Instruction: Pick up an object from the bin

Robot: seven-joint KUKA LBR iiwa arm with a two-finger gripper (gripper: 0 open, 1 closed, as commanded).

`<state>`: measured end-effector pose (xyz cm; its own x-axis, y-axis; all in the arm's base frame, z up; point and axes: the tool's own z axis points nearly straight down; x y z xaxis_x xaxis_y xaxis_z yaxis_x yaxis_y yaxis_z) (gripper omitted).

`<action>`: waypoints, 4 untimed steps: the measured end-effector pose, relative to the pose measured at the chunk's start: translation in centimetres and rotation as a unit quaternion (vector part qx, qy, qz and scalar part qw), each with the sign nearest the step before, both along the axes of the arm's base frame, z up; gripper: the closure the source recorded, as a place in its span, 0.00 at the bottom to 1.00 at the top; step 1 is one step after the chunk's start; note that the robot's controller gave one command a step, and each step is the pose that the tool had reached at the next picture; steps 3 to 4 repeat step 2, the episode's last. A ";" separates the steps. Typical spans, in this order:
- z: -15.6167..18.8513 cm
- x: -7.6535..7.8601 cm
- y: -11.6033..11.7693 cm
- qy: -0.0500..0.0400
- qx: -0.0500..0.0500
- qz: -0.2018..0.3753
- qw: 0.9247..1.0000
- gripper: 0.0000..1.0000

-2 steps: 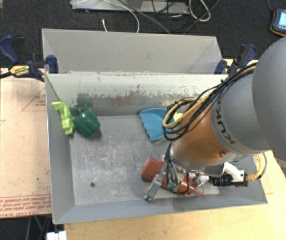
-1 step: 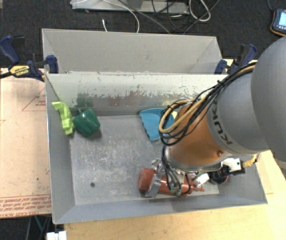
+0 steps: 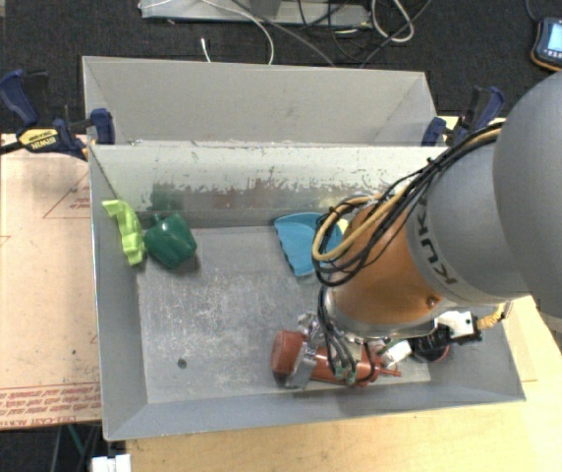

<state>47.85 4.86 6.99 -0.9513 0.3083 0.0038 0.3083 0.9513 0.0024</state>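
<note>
My gripper point(image 3: 308, 360) is low in the bin near the front wall, right of centre, under the arm's orange cover. A red-brown cylinder-like thing point(image 3: 285, 353) lies right against its left side; whether it sits inside the grip is hidden. A thin red piece point(image 3: 383, 370) pokes out on the gripper's right, along the front wall. A light blue scoop-shaped thing point(image 3: 298, 241) lies behind the gripper, toward the back wall, partly covered by the arm's cables.
A dark green cup-like thing point(image 3: 172, 242) and a lime green bent piece point(image 3: 127, 229) lie together at the back left corner. The arm and its orange cover hide the bin's right side.
</note>
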 end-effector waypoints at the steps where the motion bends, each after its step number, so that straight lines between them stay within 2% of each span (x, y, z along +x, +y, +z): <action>1: 5.0 0.1 0.0 -0.001 0.000 0.000 1.000 1.00; 2: 10.0 -0.1 0.0 0.003 0.000 0.001 1.000 1.00; 4: 10.0 -0.1 0.0 0.003 0.000 0.001 1.000 1.00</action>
